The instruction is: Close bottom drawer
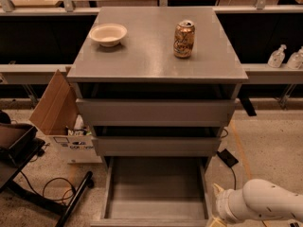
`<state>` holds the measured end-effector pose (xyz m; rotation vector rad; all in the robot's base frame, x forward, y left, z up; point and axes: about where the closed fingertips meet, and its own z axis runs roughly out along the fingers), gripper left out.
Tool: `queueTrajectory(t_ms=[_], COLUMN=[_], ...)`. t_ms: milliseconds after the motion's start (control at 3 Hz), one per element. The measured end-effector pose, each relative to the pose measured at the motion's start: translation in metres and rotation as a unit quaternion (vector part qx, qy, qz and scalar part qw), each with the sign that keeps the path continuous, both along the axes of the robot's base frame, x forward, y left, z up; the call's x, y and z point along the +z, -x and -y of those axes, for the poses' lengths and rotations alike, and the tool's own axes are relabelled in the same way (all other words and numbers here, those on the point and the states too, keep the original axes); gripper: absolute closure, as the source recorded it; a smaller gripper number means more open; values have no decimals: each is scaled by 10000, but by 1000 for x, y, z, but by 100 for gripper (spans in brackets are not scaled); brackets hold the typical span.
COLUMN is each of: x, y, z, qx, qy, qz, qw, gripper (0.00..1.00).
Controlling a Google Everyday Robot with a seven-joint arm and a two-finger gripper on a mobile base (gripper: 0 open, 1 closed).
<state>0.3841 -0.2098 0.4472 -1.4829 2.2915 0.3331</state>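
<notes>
The grey cabinet (156,56) has three drawers. The bottom drawer (155,188) is pulled far out toward me, showing its shallow, empty grey box; its front edge lies along the bottom of the view. The two drawers above it, top (155,111) and middle (156,145), stick out slightly. My gripper (215,214) is at the bottom right, just outside the bottom drawer's right front corner, at the end of the white arm (265,200). Only yellowish finger parts show, one of them cut off by the view's lower edge.
A white bowl (108,34) and a drink can (183,39) stand on the cabinet top. An open cardboard box (59,115) sits on the floor at left beside a black stand with cables (28,174). A black cable plug (228,158) lies right of the cabinet. Bottles (277,56) stand at far right.
</notes>
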Motion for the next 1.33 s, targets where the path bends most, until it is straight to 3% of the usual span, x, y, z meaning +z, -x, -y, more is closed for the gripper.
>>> queueTrajectory(t_ms=[333, 667, 1000, 1333], x=[-26, -85, -113, -117], y=[-1, -2, 0, 1], z=[-5, -16, -24, -26], qx=[-18, -45, -103, -104], qy=[-94, -124, -86, -81], qz=[-177, -599, -816, -854], qw=[9998, 9981, 9966, 9963], gripper=[0, 0, 0, 0])
